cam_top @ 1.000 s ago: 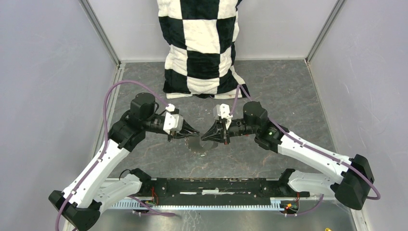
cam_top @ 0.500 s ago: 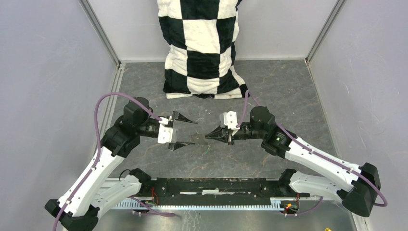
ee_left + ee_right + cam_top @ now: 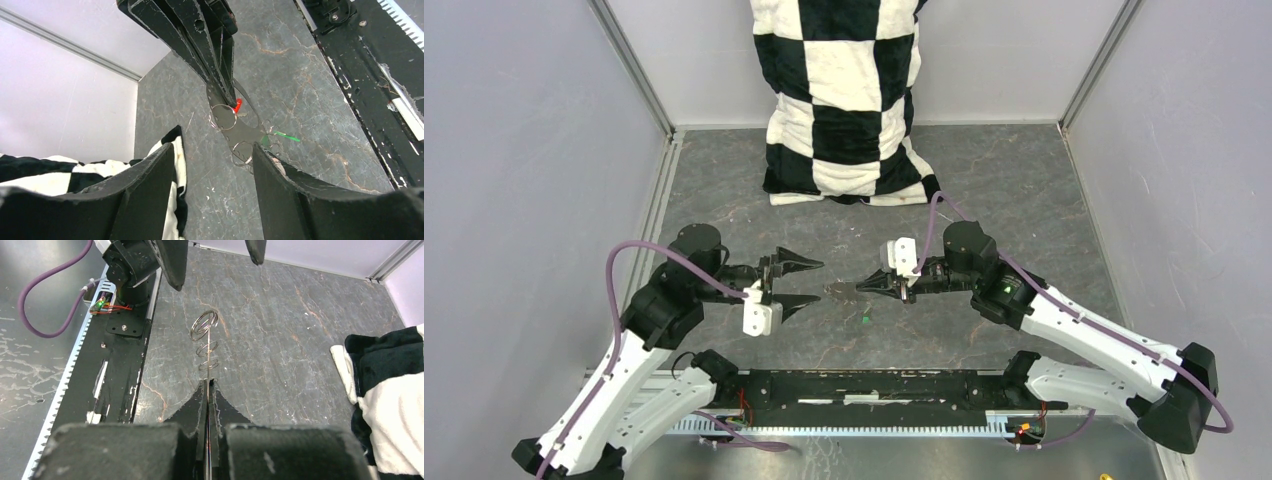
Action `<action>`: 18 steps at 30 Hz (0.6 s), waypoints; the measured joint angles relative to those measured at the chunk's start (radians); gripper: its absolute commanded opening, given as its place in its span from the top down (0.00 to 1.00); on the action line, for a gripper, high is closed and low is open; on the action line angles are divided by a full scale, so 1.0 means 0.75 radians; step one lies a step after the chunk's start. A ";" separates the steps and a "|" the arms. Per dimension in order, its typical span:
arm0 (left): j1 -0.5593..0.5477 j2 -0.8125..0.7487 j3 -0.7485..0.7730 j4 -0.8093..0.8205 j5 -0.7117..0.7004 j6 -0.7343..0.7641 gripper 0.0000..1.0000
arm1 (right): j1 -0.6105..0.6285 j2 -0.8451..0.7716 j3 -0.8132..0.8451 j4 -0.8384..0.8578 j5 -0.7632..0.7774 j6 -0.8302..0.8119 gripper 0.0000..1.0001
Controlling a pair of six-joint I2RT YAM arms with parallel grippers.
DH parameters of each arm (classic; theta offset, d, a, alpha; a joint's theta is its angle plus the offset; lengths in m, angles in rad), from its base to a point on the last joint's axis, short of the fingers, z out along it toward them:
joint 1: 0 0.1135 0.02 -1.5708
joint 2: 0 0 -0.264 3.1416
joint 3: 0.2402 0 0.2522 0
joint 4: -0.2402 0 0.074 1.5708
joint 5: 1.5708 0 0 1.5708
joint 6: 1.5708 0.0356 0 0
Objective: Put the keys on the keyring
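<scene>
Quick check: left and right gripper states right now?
Left gripper: open, holding nothing.
Right gripper: closed on the keyring.

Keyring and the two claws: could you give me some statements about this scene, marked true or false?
1. The right gripper is shut on the keyring. True.
2. The left gripper is shut. False: its jaws stand open.
3. The checkered cloth is at the back, away from both grippers. True.
4. The red key lies on the checkered cloth. False: it is at the right gripper's fingertips, by the keyring.
5. The left gripper holds the green key. False: it holds nothing; the green key is near the keyring.
</scene>
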 measured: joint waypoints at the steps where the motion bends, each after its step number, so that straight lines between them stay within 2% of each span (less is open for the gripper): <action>1: 0.000 0.005 0.002 0.001 0.000 0.000 0.40 | 0.000 -0.001 0.002 -0.001 -0.001 0.001 1.00; 6: 0.000 0.071 0.025 0.001 0.012 0.003 0.65 | 0.000 0.001 0.004 0.001 -0.004 0.008 1.00; 10: 0.000 0.075 0.014 -0.001 0.068 0.045 0.65 | 0.000 0.008 0.007 0.002 -0.008 0.022 0.99; 12: 0.000 0.074 0.014 0.001 0.096 0.070 0.59 | 0.000 0.008 0.007 0.002 -0.014 0.030 1.00; 16: 0.000 0.085 0.015 0.001 0.110 0.073 0.27 | 0.000 0.009 0.009 0.003 -0.039 0.042 1.00; 18: 0.000 0.102 0.020 0.001 0.111 0.063 0.21 | 0.000 0.011 0.009 0.006 -0.047 0.050 1.00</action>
